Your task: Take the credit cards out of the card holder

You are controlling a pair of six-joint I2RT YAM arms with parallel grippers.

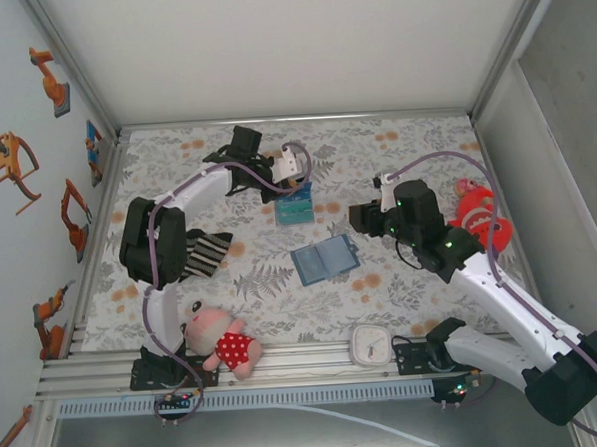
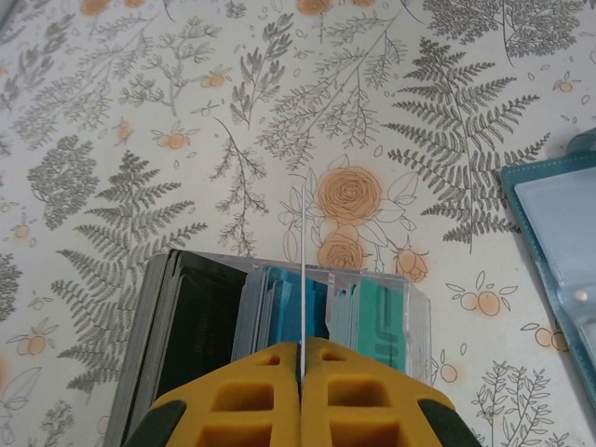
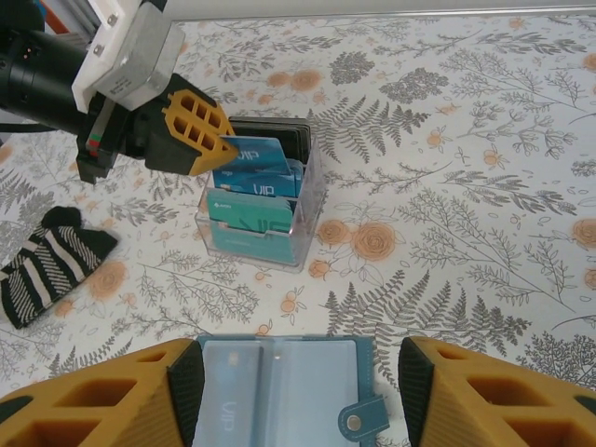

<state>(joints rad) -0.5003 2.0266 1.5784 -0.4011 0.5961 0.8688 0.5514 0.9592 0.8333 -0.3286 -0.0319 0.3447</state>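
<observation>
The left gripper (image 3: 220,142) pinches a blue credit card (image 3: 261,156) over the clear card box (image 3: 313,200), while the right gripper (image 3: 296,374) hangs part-spread and empty above the open card holder (image 3: 279,402).

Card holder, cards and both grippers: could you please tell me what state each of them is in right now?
left gripper: shut on a blue card, held above the clear box
right gripper: open, above the card holder
card holder: lying open and flat on the table
clear box: upright, with several cards standing on edge inside
sock: lying loose on the table
</observation>
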